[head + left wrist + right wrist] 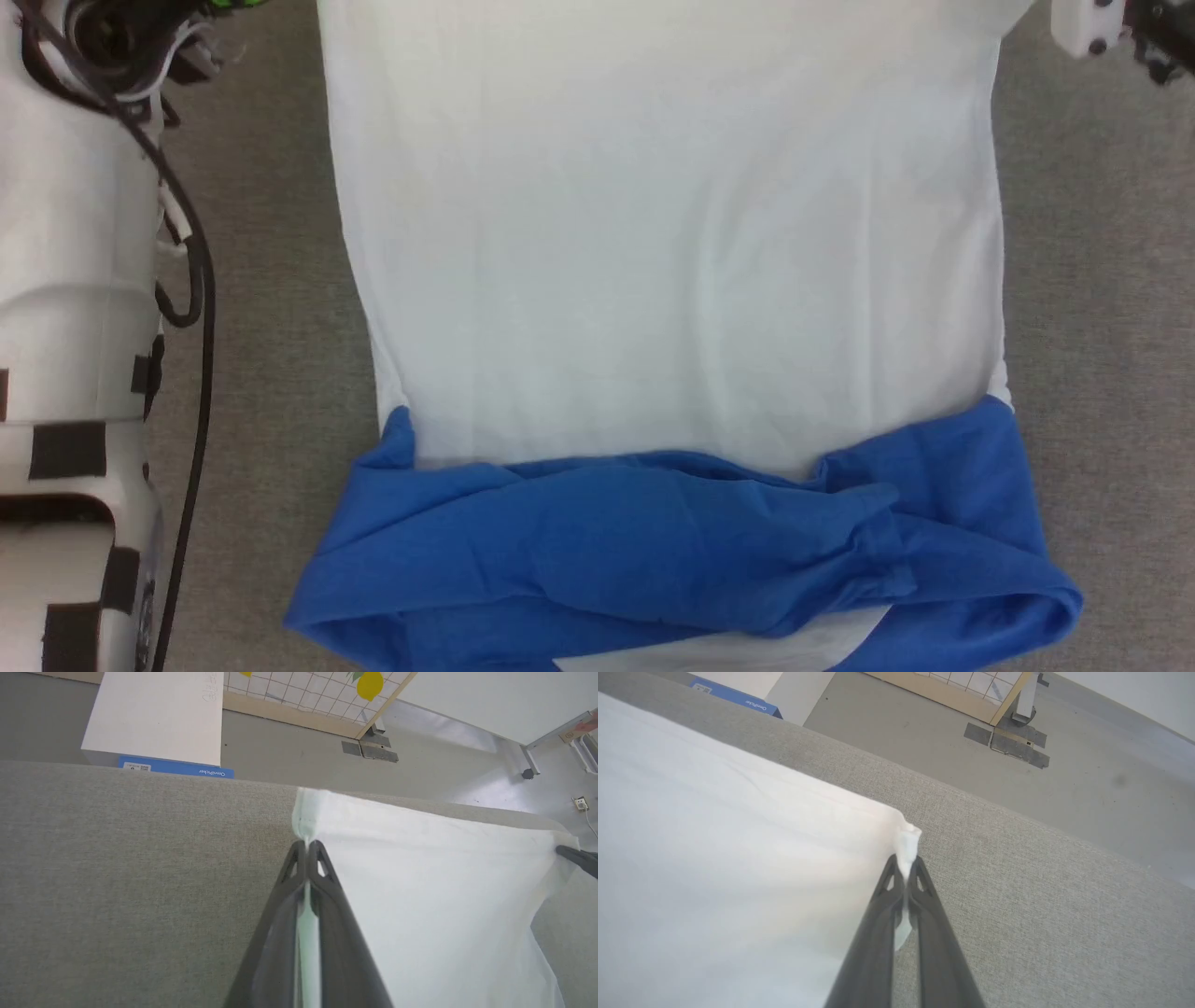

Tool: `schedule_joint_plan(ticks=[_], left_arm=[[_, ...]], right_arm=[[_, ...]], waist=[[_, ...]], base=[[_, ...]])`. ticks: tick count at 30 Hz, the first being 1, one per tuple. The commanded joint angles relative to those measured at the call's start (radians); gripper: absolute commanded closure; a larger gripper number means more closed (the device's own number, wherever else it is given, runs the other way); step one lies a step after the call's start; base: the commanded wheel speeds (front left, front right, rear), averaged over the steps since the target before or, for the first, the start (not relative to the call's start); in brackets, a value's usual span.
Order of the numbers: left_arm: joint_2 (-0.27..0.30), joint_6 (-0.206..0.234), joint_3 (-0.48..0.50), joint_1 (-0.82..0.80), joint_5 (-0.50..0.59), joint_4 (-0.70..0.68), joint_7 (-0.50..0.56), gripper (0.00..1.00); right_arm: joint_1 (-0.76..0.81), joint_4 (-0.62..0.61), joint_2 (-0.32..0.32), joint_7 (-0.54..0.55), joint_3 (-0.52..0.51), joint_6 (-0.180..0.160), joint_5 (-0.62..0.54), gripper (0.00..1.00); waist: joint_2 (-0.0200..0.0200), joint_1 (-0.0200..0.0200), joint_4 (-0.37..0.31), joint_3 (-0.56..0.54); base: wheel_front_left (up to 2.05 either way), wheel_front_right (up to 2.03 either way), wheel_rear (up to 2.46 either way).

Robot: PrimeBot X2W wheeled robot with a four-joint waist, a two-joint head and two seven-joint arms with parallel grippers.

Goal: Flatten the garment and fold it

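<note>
From the head view, you see the garment (pixel 672 233) with its near part on the grey counter (pixel 1102 327) and its far white end held up off it. Its white body runs away from you to the far edge of the picture. The blue sleeves (pixel 672 551) and shoulder band lie bunched and creased along the near end. A sliver of white shows under the blue at the near edge. Your left arm (pixel 75 327) stands at the left, well clear of the cloth, with a black cable (pixel 201 280) hanging down it. A pale part of your right arm (pixel 1088 28) sits at the far right corner.

From the left wrist view, your left gripper (pixel 307 848) is pinched tight on the far left corner of the white hem, and a strip of cloth shows between the fingers. The hem stretches taut to the right along the counter's far edge. Beyond the counter, a white box (pixel 159 714) with a blue label rests on the floor (pixel 289 737).

From the right wrist view, your right gripper (pixel 906 865) is clamped on the far right corner of the hem. A small tuft of white pokes out past the fingertips. The white body lies to the left of the gripper, with bare counter to its right.
</note>
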Motion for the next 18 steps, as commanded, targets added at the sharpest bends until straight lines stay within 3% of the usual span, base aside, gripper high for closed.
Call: schedule_joint_plan(ticks=[1, 10, 18], left_arm=[[0.01, -0.007, 0.002, 0.025, -0.007, -0.002, -0.018, 1.0], [0.027, -0.017, -0.04, 0.206, -0.06, -0.05, -0.054, 1.0], [0.056, -0.019, -0.062, 0.451, -0.126, -0.185, -0.08, 1.0]], right_arm=[[0.03, 0.007, -0.004, -0.015, -0.006, -0.002, 0.006, 1.0], [0.234, -0.016, -0.026, -0.078, -0.045, -0.002, 0.096, 1.0], [0.51, -0.15, -0.032, -0.082, -0.101, -0.002, 0.189, 1.0]], waist=[[0.0064, 0.0, 0.028, -0.116], [0.0064, 0.0, 0.062, -0.329], [0.0064, 0.0, 0.069, -0.48]], base=[[0.0, 0.0, 0.0], [0.0, 0.0, 0.0], [0.0, 0.0, 0.0]])
